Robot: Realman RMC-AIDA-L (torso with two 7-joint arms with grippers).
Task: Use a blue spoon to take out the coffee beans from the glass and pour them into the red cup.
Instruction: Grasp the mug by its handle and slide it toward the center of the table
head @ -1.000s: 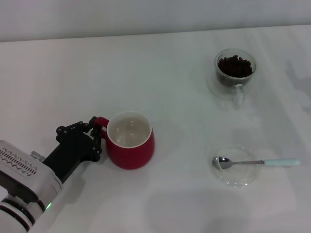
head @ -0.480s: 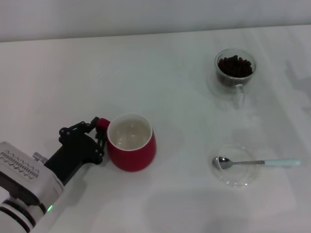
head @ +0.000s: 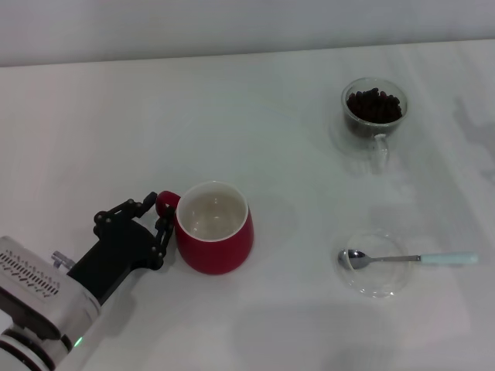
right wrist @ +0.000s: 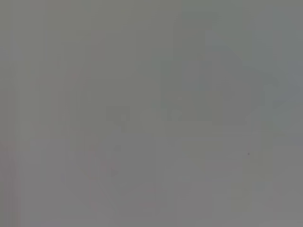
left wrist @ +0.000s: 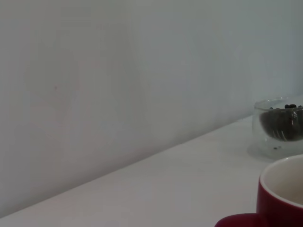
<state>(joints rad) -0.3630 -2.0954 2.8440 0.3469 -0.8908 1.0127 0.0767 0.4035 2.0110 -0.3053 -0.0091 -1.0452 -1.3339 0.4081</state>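
Note:
The red cup (head: 214, 239) stands left of the table's middle, white inside and with nothing in it. My left gripper (head: 161, 220) is part open around its red handle, coming from the near left. The glass (head: 374, 116) with coffee beans (head: 374, 104) stands at the far right, its handle turned toward me. The blue spoon (head: 410, 258) lies at the near right, its bowl resting in a clear saucer and its pale handle pointing right. The left wrist view shows the red cup's rim (left wrist: 281, 198) and, beyond it, the glass (left wrist: 279, 127). My right gripper is out of view.
A flat clear glass saucer (head: 377, 287) lies under the spoon's bowl at the near right. The white table (head: 255, 124) ends at a pale wall along the back. The right wrist view shows only plain grey.
My left gripper has slid the red cup a little to the right and toward me, and has opened a little around its handle. The glass and the spoon have not moved.

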